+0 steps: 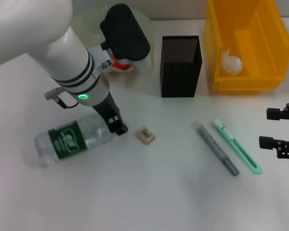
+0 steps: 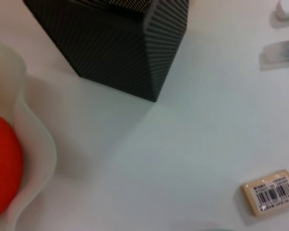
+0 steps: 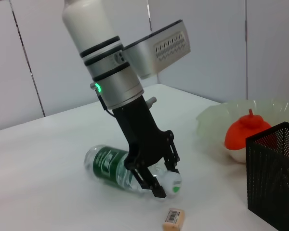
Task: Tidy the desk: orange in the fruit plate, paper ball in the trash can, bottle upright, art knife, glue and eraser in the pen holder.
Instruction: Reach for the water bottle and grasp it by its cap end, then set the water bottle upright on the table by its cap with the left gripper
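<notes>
The clear bottle (image 1: 70, 140) with a green label lies on its side at the front left. My left gripper (image 1: 116, 126) is down at its neck, fingers on either side and closing on it, as the right wrist view shows (image 3: 164, 179). A small eraser (image 1: 146, 135) lies just right of the cap. The grey glue stick (image 1: 216, 147) and green art knife (image 1: 237, 146) lie side by side at the right. The black mesh pen holder (image 1: 180, 67) stands behind them. The orange (image 1: 119, 65) sits in the translucent fruit plate (image 1: 84, 19). The paper ball (image 1: 231, 62) lies in the yellow trash can (image 1: 245, 85). My right gripper (image 1: 278, 129) waits open at the right edge.
The left wrist view shows the pen holder (image 2: 115, 43), the plate's rim (image 2: 36, 144) with the orange (image 2: 0, 168), and the eraser (image 2: 270, 191) on bare white table. My bulky left arm hides part of the plate in the head view.
</notes>
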Controlling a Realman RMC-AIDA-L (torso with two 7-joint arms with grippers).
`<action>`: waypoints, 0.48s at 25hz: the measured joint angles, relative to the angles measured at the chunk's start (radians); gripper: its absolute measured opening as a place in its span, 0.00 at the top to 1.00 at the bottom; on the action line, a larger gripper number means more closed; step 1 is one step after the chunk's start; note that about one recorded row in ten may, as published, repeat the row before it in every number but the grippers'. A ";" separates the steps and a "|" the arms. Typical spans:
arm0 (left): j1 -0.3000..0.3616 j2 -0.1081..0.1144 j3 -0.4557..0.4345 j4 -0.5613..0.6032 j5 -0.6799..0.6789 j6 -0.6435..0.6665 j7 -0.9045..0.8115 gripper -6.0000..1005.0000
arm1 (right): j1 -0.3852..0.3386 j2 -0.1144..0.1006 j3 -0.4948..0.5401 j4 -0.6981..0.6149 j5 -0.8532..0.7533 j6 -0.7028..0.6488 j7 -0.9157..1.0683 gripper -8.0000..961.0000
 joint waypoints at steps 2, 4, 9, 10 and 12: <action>0.000 0.000 0.003 0.000 0.000 -0.001 -0.002 0.37 | 0.000 0.000 0.001 0.000 0.000 0.000 0.000 0.24; -0.001 0.000 0.002 0.000 0.000 -0.002 -0.004 0.41 | 0.001 0.000 0.002 0.000 0.000 0.000 0.000 0.24; 0.010 0.000 -0.014 0.045 -0.008 0.002 -0.005 0.51 | 0.003 -0.001 0.002 0.000 0.004 0.001 0.000 0.24; 0.010 0.000 -0.014 0.045 -0.008 0.002 -0.005 0.54 | 0.004 -0.001 0.003 -0.001 0.005 0.001 0.000 0.24; 0.048 0.002 -0.030 0.121 -0.008 0.018 -0.006 0.56 | 0.004 -0.001 0.003 -0.002 0.005 0.001 0.000 0.24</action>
